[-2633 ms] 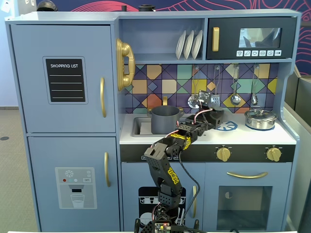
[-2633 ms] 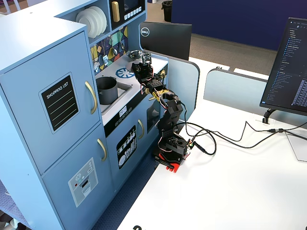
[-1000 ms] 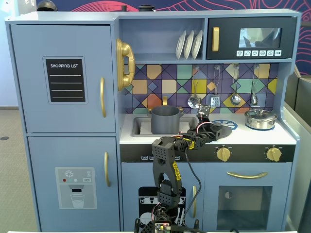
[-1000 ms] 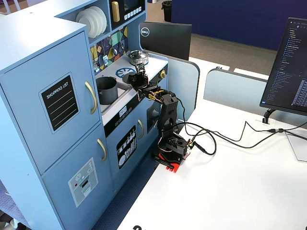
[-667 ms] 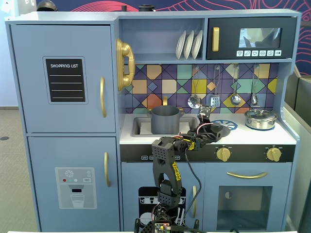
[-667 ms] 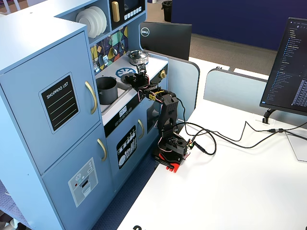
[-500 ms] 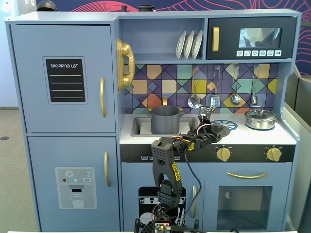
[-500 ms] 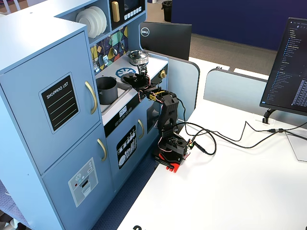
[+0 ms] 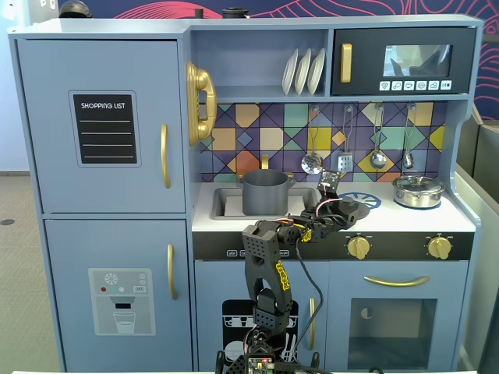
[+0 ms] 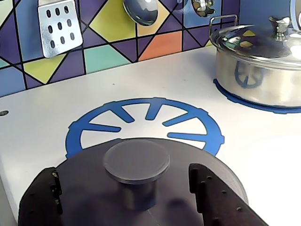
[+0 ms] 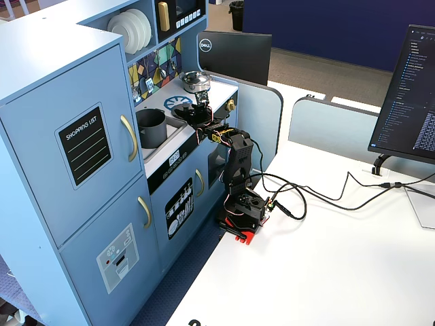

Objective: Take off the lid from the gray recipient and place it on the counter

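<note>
The end effector [image 10: 129, 193] stands spread on either side of the knob of the lid [image 10: 141, 183]. The lid lies on the bench [image 10: 37, 122], near its front edge, overlapping the blue burner print [image 10: 141, 117]. The gray recipient [image 9: 265, 192] sits uncovered toward the bench's left end, in a fixed view.

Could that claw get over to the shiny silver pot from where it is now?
Probably yes. The claw sits over the gray lid by the blue burner print, and only bare white counter lies between it and the silver pot.

White desk [image 11: 353, 272], blue partition [image 11: 353, 30]
</note>
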`<action>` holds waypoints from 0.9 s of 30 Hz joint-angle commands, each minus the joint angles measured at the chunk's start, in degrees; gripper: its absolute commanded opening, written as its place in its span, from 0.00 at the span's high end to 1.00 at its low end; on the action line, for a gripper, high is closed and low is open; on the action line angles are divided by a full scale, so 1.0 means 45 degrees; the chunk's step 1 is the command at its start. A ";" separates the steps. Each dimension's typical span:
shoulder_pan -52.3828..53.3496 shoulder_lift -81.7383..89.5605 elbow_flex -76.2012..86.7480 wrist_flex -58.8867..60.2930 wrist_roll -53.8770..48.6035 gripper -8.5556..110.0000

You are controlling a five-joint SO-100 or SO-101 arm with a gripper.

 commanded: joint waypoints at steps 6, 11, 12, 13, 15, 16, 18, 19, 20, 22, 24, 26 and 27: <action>0.0410 0.1016 -0.0488 0.0000 -0.0137 0.69; 0.0293 0.1230 -0.0488 0.0020 0.0059 0.70; 0.0234 0.1250 -0.0547 0.0020 0.0098 0.70; 0.0176 0.1270 -0.0625 0.0020 0.0137 0.70; 0.0098 0.1367 -0.0762 0.0059 0.0137 0.70; 0.0078 0.1484 -0.0801 0.0059 0.0078 0.71; -0.0039 0.2031 -0.0762 0.0234 0.0000 0.71; -0.0078 0.2402 -0.0742 0.0508 -0.0020 0.71; -0.0117 0.2852 -0.0723 0.0801 0.0000 0.72; -0.0293 0.4102 -0.0645 0.2129 0.0215 0.73; -0.0566 0.5430 -0.0430 0.3262 0.0195 0.74; -0.0859 0.6875 -0.0195 0.4648 0.0234 0.75; -0.0996 0.7598 -0.0176 0.5605 0.0332 0.76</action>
